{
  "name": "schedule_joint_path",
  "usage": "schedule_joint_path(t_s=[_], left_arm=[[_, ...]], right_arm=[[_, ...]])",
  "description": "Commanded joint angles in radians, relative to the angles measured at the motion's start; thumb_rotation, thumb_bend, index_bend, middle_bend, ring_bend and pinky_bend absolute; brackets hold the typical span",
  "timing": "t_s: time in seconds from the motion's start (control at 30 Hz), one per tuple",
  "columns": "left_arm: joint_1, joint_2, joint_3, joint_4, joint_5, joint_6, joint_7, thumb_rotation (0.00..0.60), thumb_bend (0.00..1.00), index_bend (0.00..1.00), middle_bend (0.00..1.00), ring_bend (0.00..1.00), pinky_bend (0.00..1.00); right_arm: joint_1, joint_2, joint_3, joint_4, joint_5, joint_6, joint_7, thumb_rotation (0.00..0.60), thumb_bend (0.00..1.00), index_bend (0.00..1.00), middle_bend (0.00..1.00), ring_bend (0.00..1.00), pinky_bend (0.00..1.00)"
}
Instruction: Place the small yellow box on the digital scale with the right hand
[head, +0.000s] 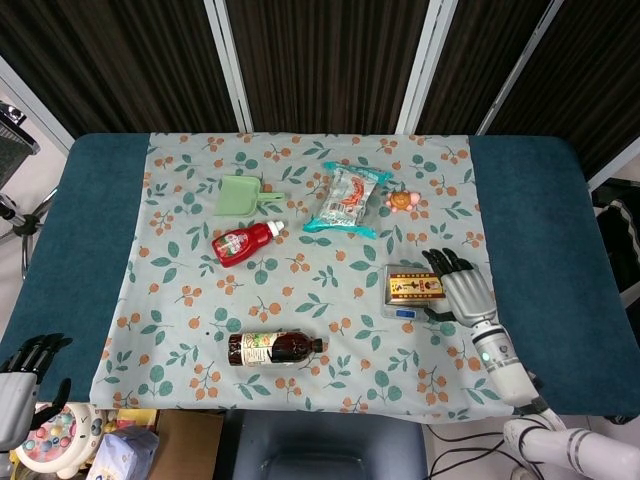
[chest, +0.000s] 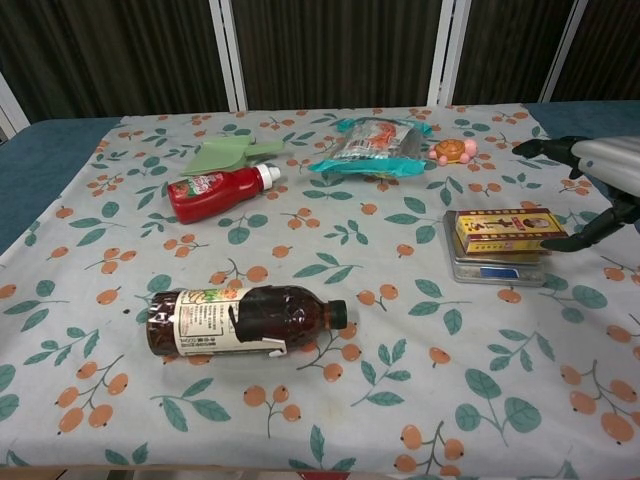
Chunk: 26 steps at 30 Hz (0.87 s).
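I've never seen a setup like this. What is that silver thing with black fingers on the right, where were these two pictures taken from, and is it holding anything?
That is the robot's right hand, a mechanical hand on an arm. Both pictures come from the robot's own cameras: one looks down from its head, one looks across from its chest. On the flowered cloth lie a ketchup bottle, a dark bottle, a snack bag, a green scoop and a small toy. The small yellow box rests on the digital scale. The right hand is open beside it, holding nothing. The left hand hangs off the table, empty.
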Motion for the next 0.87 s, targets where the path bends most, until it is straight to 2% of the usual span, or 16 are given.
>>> schedule_joint_path(t_s=[0.03, 0.13, 0.27, 0.43, 0.57, 0.87], left_arm=[[0.0, -0.002, -0.003, 0.001, -0.001, 0.001, 0.001, 0.6, 0.43, 0.24, 0.19, 0.16, 0.37], [0.0, -0.001, -0.006, -0.005, -0.012, -0.002, 0.003, 0.6, 0.43, 0.24, 0.19, 0.16, 0.37], [0.002, 0.001, -0.01, -0.009, -0.013, 0.006, -0.002, 0.6, 0.43, 0.24, 0.19, 0.16, 0.37], [0.005, -0.002, -0.011, -0.008, -0.009, 0.013, 0.0, 0.6, 0.43, 0.24, 0.18, 0.16, 0.37], [0.002, -0.012, -0.015, 0.002, 0.001, 0.02, 0.005, 0.6, 0.44, 0.24, 0.18, 0.16, 0.36], [0.005, -0.015, -0.013, -0.001, -0.008, 0.014, 0.019, 0.6, 0.44, 0.24, 0.17, 0.16, 0.36]], right_arm=[[-0.081, 0.109, -0.047, -0.161, -0.029, 0.104, -0.07, 0.6, 0.33, 0.0, 0.11, 0.07, 0.25], [-0.149, 0.204, -0.089, -0.305, -0.052, 0.195, -0.144, 0.6, 0.33, 0.0, 0.06, 0.07, 0.12], [-0.243, 0.272, -0.129, -0.383, -0.109, 0.336, -0.163, 0.6, 0.33, 0.0, 0.06, 0.02, 0.11], [-0.358, 0.28, -0.155, -0.337, -0.135, 0.473, -0.071, 0.6, 0.33, 0.0, 0.06, 0.0, 0.11], [-0.408, 0.246, -0.156, -0.241, -0.165, 0.529, 0.032, 0.6, 0.33, 0.0, 0.06, 0.0, 0.11], [-0.417, 0.239, -0.153, -0.198, -0.196, 0.501, 0.048, 0.6, 0.33, 0.0, 0.06, 0.0, 0.11]])
